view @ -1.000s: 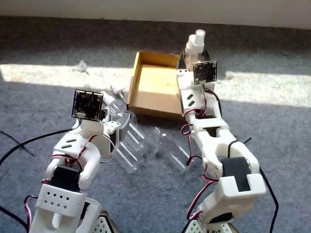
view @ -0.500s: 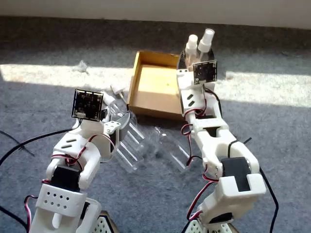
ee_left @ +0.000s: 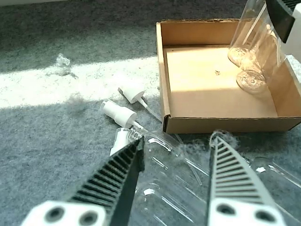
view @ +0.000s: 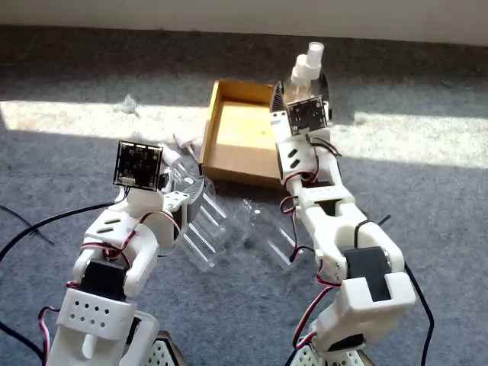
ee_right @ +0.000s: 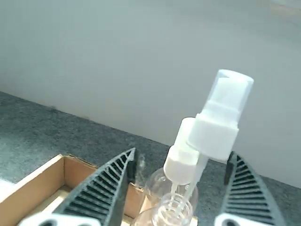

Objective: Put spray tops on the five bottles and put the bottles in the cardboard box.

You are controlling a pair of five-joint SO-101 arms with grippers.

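Left gripper (ee_left: 178,140): fingers apart, above the uncapped clear bottles (ee_left: 160,188) lying on the carpet (ee_left: 47,141). Just beyond, loose spray tops (ee_left: 117,113) lie beside the cardboard box (ee_left: 211,125). In the box's far corner, two bottles (ee_left: 251,52) stand tilted, one capped, the other with just the tube of its spray top in the neck. Right gripper (ee_right: 181,155): fingers spread on either side of their tops.

Looking down on grey carpet (view: 69,221), spreading across the whole floor. Ending at the far side against a pale, plain wall (view: 152,11). Catching a bright band of sunlight (view: 53,118) running left to right across the far half, and darkening nearer and again along the foot of the wall. Holding a small tuft of fluff (view: 126,102) at the band's far edge, on the left.
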